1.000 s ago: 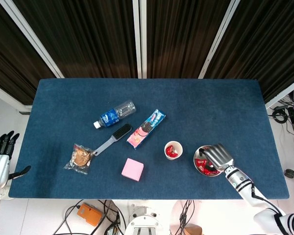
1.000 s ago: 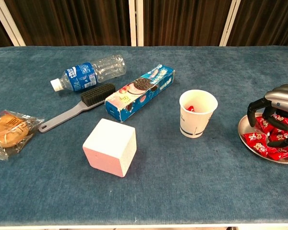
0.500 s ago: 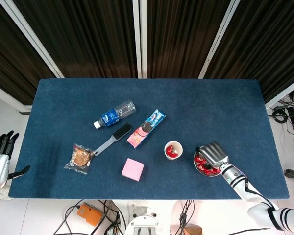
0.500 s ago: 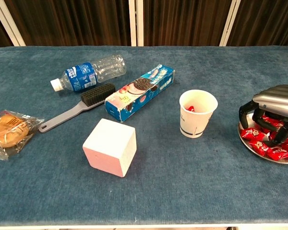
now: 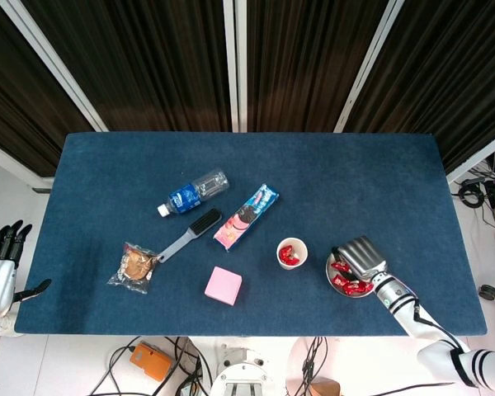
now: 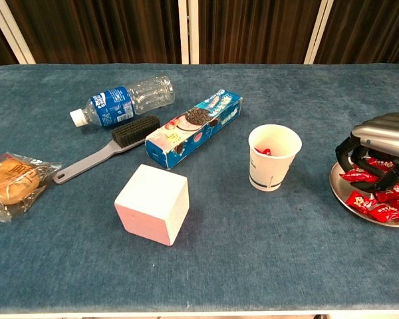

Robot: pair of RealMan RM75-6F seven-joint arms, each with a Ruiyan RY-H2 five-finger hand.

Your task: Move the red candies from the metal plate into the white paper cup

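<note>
Right robot hand [image 6: 380, 143] sits over the metal plate [image 6: 349, 199], fingers [image 6: 346, 154] curled down into the red candies [image 6: 379, 199]. It looks clenched on one candy at the top of the pile, but the wrapper is partly hidden by the fingers, so can't tell for sure. In the head view the same robot hand [image 5: 360, 257] covers the upper part of the plate [image 5: 333, 280]; the candies [image 5: 351, 285] show at its lower edge.

Just to the left of the hand: white paper cup [image 6: 273, 157], upright, apart from the plate, with red candy already inside [image 5: 288, 255]. Nothing stands between plate and cup.

Further left, past the cup: cookie box [image 6: 193, 128] lying flat at a diagonal, pink cube [image 6: 151, 203] nearer the front edge of the table [image 6: 253, 266]. Then the grey brush [image 6: 106, 149], bristle head just beside the box, and a plastic water bottle [image 6: 123, 100] on its side behind the brush. Farthest out, a wrapped bun [image 6: 13, 181] near the brush handle tip.

Left robot hand [image 5: 0, 264] is off the table's left edge, well apart from everything, fingers straight and together, holding nothing.
</note>
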